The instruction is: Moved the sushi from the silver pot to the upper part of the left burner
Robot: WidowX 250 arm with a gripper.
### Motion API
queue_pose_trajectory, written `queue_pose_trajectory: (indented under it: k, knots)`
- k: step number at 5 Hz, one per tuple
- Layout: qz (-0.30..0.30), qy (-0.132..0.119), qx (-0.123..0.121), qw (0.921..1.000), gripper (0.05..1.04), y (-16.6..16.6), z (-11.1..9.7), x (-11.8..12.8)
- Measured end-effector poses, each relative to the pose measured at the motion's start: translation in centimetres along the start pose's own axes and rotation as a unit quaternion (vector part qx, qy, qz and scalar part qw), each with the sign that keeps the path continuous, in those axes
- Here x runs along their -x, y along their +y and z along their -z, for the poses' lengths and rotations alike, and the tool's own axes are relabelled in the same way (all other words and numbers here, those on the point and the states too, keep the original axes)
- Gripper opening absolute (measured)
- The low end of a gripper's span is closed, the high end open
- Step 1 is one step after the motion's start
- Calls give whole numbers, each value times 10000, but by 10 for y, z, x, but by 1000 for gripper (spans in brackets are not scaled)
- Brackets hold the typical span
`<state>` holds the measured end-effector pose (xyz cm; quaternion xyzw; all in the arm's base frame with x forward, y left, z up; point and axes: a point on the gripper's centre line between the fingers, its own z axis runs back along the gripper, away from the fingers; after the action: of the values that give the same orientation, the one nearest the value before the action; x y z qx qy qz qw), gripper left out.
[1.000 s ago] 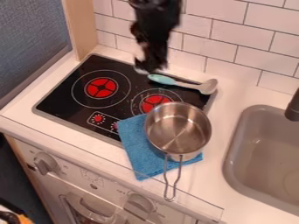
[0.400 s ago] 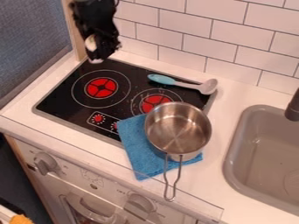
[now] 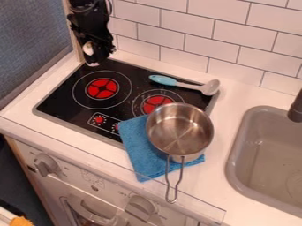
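A black stovetop [image 3: 70,103] is set into a white counter [image 3: 236,88], and two red burners are marked on it by thin rings. Below the right burner [image 3: 156,104], a blue cloth [image 3: 137,152] is spread over the stovetop's edge and the counter. The silver pot [image 3: 178,132] is stood partly on the cloth, its wire handle [image 3: 171,185] pointed toward the oven front [image 3: 88,176]. A spoon [image 3: 183,84] is laid across the stovetop's upper right part, teal handle to the left. The counter is backed by white tiles [image 3: 230,39] and flanked at left by a blue-grey panel [image 3: 29,39]; a grey sink [image 3: 268,150] is let in at right.

The gripper [image 3: 96,59] is held above the stovetop's far left corner, beyond the left burner [image 3: 103,88]. How far open it is cannot be told. A pale, rounded patch [image 3: 88,48] is seen against it, but whether this is the sushi, or whether anything is gripped, cannot be made out.

The right burner is partly covered by the pot's rim. The sink and the dark tap [image 3: 296,108] are cut off at right, and an orange thing [image 3: 21,221] is cropped at the lower left.
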<state>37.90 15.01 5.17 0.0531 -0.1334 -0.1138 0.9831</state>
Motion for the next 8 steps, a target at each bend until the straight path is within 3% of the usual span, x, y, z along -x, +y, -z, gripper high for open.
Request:
queue_pose_trajectory:
  k: [2, 3, 4, 5, 7, 8]
  knots:
    - [41, -38, 97, 9999, 458, 12, 37, -19]
    - [31, 7, 212, 9998, 538, 10, 42, -20]
    - [39, 182, 374, 9991, 845, 5, 44, -16]
    - [118, 230, 495, 9984, 1009, 1, 44, -14]
    - [105, 266, 523, 9982, 1000, -5, 40, -7]
    - [64, 9, 320, 9995, 1000, -3, 19, -11]
